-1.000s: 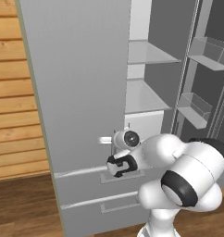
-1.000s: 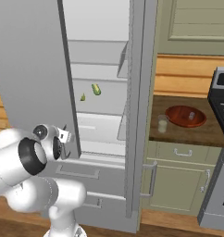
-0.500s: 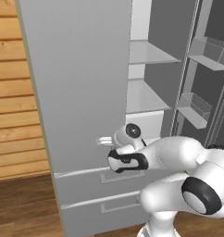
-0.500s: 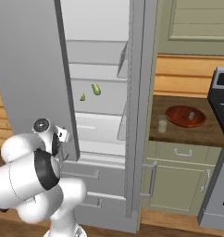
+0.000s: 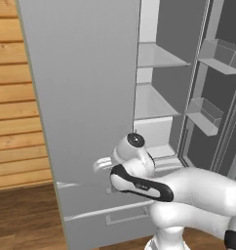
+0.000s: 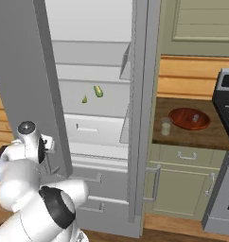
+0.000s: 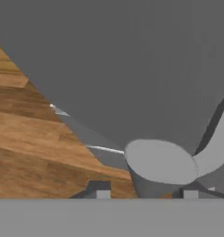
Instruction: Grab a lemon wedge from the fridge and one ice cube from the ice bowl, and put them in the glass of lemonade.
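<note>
The grey fridge (image 6: 140, 118) stands with its left door (image 5: 81, 97) partly open. On a middle shelf inside lies the tiny yellow-green lemon wedge (image 6: 84, 99). My gripper (image 7: 145, 190) is low against the open door (image 6: 45, 118); its jaws stand apart with the round grey end of the door handle (image 7: 160, 162) between them and a gap beside one fingertip. From the left base view the gripper (image 5: 101, 165) sits at the door's lower part. The reddish-brown ice bowl (image 6: 189, 118) and the small glass of lemonade (image 6: 166, 126) stand on the counter to the fridge's right.
A yellow-green oblong item (image 6: 98, 91) lies beside the wedge. A white crisper drawer (image 6: 90, 130) sits under that shelf. Beige cabinets (image 6: 182, 184) are below the counter, a stove (image 6: 227, 118) is at far right, and the right door's bins (image 5: 207, 110) jut inward.
My arm has stretched out to the left, low in front of the fridge drawers. The hand stays at the door and its jaws have widened. The door has swung further open.
</note>
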